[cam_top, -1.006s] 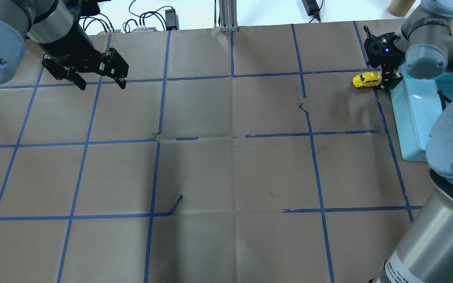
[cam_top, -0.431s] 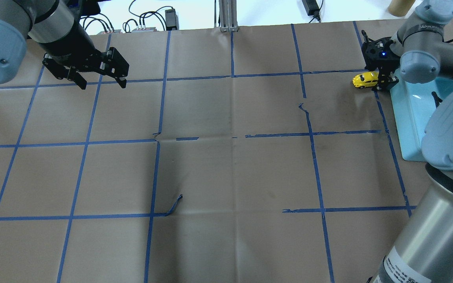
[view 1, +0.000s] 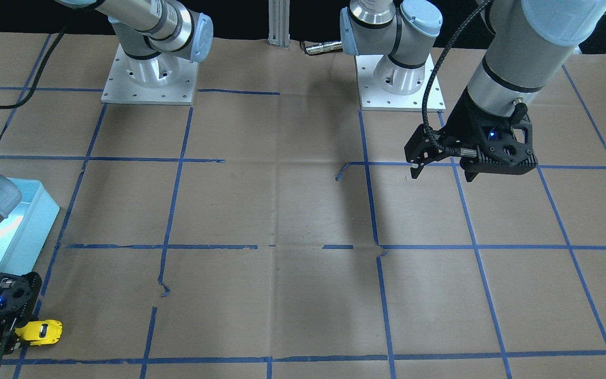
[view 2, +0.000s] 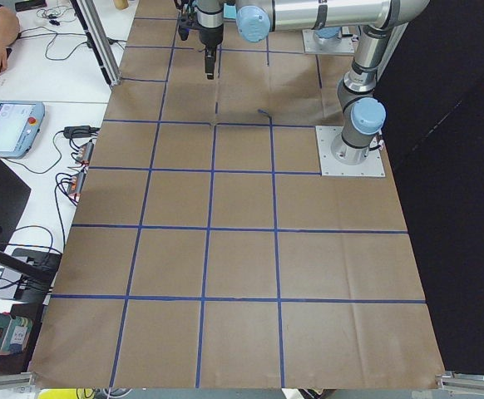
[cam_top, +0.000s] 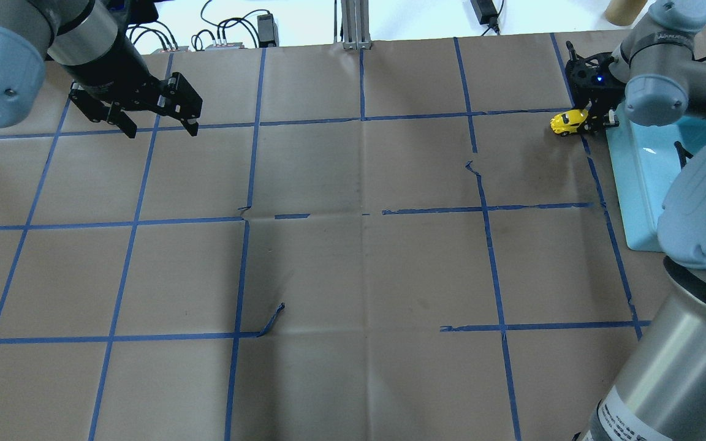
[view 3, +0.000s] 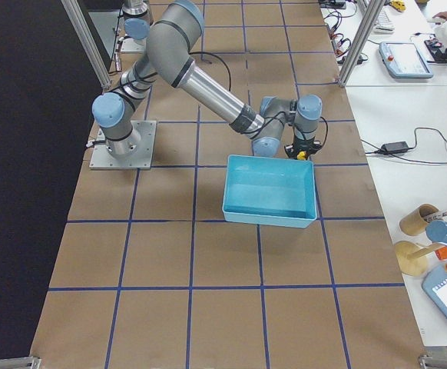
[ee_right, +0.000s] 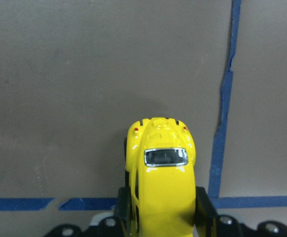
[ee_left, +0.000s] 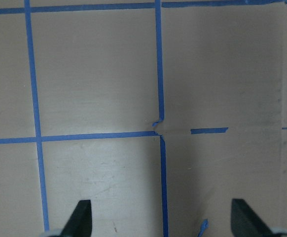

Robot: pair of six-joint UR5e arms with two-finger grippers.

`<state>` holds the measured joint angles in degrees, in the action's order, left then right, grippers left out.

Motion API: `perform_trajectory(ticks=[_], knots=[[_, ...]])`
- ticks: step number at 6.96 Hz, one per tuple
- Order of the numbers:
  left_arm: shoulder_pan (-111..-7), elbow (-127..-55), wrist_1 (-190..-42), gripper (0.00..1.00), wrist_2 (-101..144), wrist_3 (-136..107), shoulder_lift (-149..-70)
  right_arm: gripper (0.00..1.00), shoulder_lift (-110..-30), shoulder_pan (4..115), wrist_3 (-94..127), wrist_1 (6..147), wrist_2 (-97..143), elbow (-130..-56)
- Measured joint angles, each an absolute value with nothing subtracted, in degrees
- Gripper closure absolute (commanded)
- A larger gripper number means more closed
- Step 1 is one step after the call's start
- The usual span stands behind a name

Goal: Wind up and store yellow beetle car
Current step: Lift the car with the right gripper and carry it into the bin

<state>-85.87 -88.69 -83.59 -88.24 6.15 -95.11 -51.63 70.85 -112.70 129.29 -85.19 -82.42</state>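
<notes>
The yellow beetle car is at the table's far right, next to the bin's corner. My right gripper is shut on its front half. In the right wrist view the car sits between the two black fingers, tail pointing away. It also shows in the front view and as a yellow speck in the right side view. I cannot tell whether its wheels touch the paper. My left gripper hangs open and empty over the far left of the table; it also shows in the front view.
A light blue bin stands at the right edge just behind the car and also shows in the front view. Brown paper with a blue tape grid covers the table. Loose tape ends curl up.
My right gripper has shifted slightly down and closed on the car. The left arm has barely moved.
</notes>
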Motion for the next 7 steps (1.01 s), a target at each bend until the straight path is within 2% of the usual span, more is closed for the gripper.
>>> perform_trajectory(ticks=[4, 7], knots=[[-85.9, -88.0, -83.6, 0.00, -88.2, 6.2, -95.6, 0.89, -57.4, 74.7, -94.1, 107.8, -85.4, -71.1], [-85.9, -88.0, -83.7, 0.00, -88.2, 6.3, -95.7, 0.91, -61.6, 73.5, -58.1, 100.4, -91.7, -70.7]])
